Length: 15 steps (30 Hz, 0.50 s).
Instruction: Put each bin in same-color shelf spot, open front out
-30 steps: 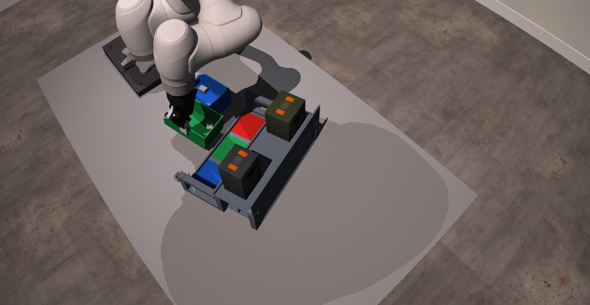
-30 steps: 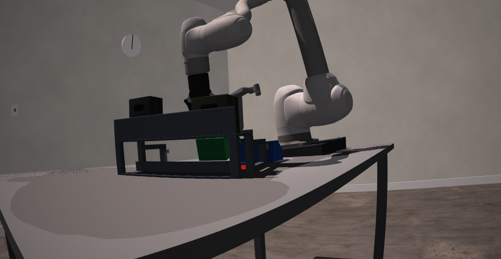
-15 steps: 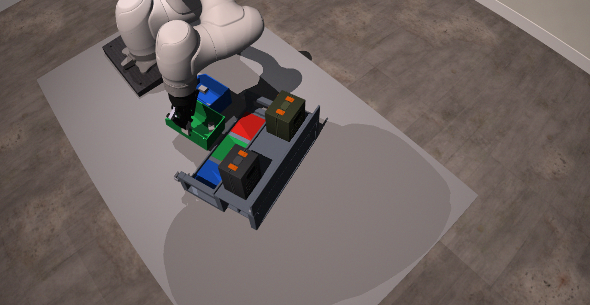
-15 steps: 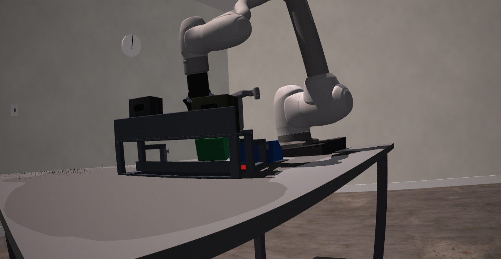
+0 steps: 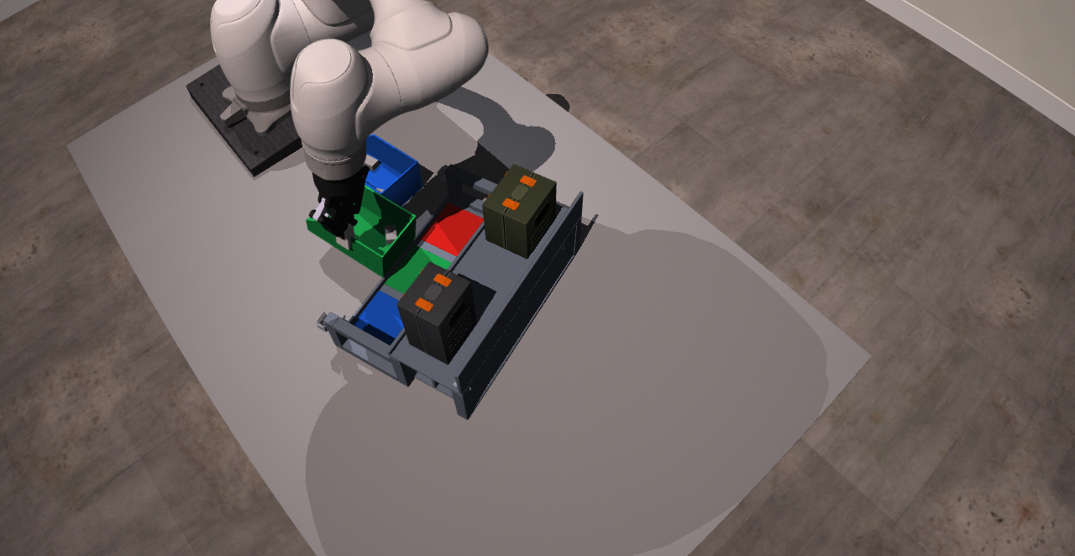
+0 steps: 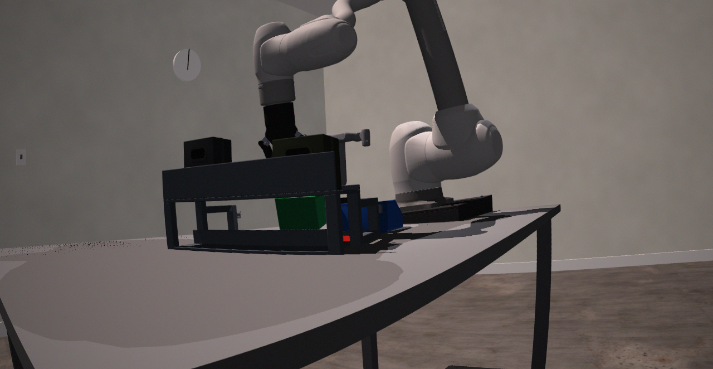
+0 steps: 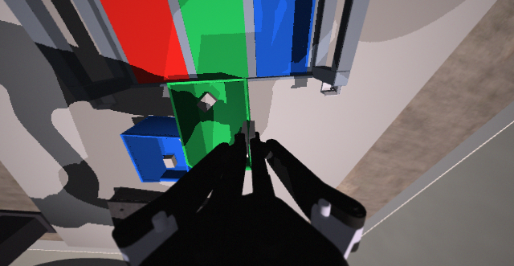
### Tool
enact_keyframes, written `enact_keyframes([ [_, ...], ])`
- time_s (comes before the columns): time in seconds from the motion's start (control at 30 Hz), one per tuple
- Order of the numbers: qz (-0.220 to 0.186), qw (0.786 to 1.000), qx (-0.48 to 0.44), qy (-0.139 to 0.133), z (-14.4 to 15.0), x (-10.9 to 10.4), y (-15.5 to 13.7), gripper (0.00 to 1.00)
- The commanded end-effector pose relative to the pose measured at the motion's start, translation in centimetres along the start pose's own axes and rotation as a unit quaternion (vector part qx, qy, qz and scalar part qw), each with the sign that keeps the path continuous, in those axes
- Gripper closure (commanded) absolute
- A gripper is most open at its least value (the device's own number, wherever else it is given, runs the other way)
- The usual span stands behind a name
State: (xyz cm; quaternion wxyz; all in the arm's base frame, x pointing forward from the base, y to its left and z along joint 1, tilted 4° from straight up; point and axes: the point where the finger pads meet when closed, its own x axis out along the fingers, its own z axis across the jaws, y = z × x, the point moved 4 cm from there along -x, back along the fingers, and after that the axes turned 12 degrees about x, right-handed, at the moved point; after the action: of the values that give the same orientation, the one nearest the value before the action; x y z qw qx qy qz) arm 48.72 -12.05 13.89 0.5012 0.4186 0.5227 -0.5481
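The green bin point(image 5: 364, 229) stands on the table right at the shelf's front, in line with the green mark point(image 5: 409, 270). It also shows in the wrist view point(image 7: 209, 117), with a grey cube point(image 7: 206, 102) inside. My gripper point(image 7: 249, 128) points down and is shut on the thin side wall of the green bin; it also shows in the top view point(image 5: 338, 229). The blue bin point(image 5: 390, 169) sits behind the green one, nearer the arm's base, with a grey cube point(image 7: 169, 161) in it. The shelf's lower board shows a red mark point(image 7: 136, 29), the green mark point(image 7: 213, 29) and a blue mark point(image 7: 277, 29).
The dark grey shelf point(image 5: 458, 282) has a low top board carrying an olive case point(image 5: 520, 209) and a black case point(image 5: 437, 311). The arm's base plate point(image 5: 240, 120) lies at the table's far corner. From the low side view the green bin point(image 6: 300, 212) shows behind the shelf frame.
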Motion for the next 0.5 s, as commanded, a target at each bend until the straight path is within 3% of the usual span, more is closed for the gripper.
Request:
enact_keyframes([
  [0.0, 0.0, 1.0, 0.0, 0.0, 0.0, 0.0, 0.1, 0.9],
  [0.47, 0.0, 1.0, 0.0, 0.0, -0.4, -0.3, 1.7, 0.9],
])
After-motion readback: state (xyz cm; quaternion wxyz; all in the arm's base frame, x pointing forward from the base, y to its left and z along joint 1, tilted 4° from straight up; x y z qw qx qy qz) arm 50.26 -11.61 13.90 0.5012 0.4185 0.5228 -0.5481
